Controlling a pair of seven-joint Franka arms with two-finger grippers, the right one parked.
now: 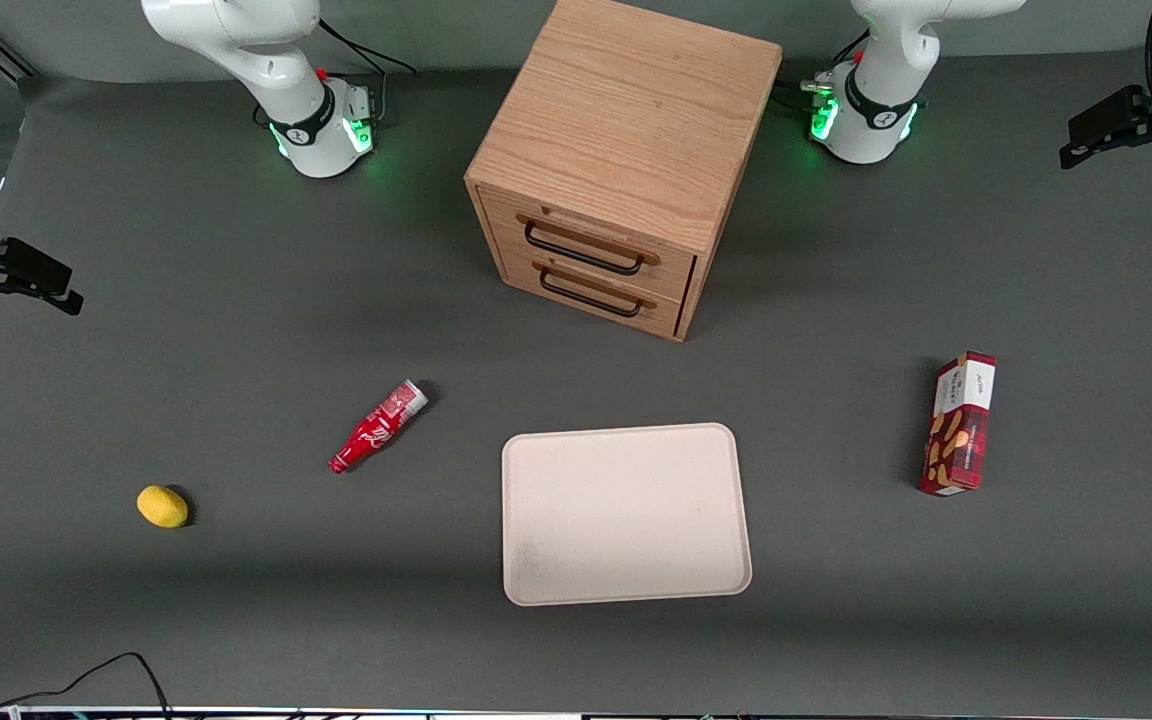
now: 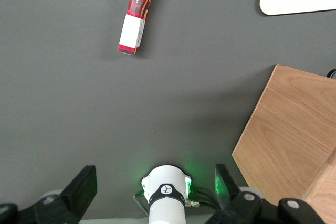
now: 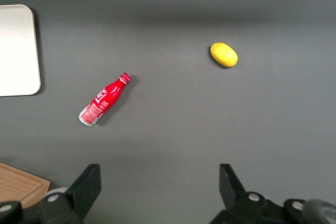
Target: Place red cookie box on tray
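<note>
A slim dark-red plaid cardboard cookie box [image 1: 958,424] with a white label panel and pictures of tan cookies lies flat on the dark grey counter [image 1: 236,300], toward the working arm's end. Its printed writing is too small to read. A large cream-beige rectangular tray [image 1: 626,514] with rounded corners and a low rim sits well apart from the box, in front of a light oak cabinet [image 1: 616,160] with 2 drawers and black handles. Toward the parked arm's end lie a small red bottle [image 1: 377,426] with white script lettering, unreadable, and a yellow lemon [image 1: 162,506]. The left arm's tool [image 2: 155,182] hangs released, fingers spread wide, high above the counter, holding nothing.
</note>
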